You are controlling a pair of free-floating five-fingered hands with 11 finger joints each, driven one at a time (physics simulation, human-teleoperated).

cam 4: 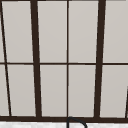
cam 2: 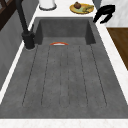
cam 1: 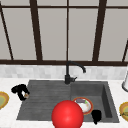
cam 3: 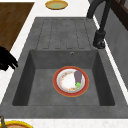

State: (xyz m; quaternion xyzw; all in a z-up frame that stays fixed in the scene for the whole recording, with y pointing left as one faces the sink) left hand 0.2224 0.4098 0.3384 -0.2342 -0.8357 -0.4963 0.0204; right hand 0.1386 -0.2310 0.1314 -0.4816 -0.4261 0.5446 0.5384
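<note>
Front view: the dark grey sink (cam 1: 37,100) takes most of the white surface (cam 1: 7,117), with a ribbed draining part at the left and a deep basin at the right, and the black faucet (cam 1: 68,75) stands behind it. A big red ball (cam 1: 67,115) shows in front of the sink, nearer the camera. It does not rest on the sink but floats.

On the floor of the basin lies the orange-rimmed plate (cam 3: 65,82), flat and about in the middle. It carries a dark eggplant (cam 3: 78,76) on its faucet side, with a small green bit beside it. The plate looks like glazed ceramic: stiff, a little heavy, breakable, and probably slippery. The best hold would be at the rim, on the side away from the eggplant. The plate should be kept level, because the eggplant lies loose and can roll off.

A yellow plate (cam 2: 73,9) with some food is on the surface right of the basin, near a white vessel (cam 2: 47,3). Another yellow dish (cam 3: 56,4), greenish inside, is at the far left.

The right hand (cam 2: 105,13) hangs over the front rim of the basin, fingers spread and loose, holding nothing. It is near the orange-rimmed plate but not touching it. The left hand (cam 1: 20,90) is over the left edge of the draining part. A small pale thing shows at it, and one cannot tell if the hand is closed on it.
</note>
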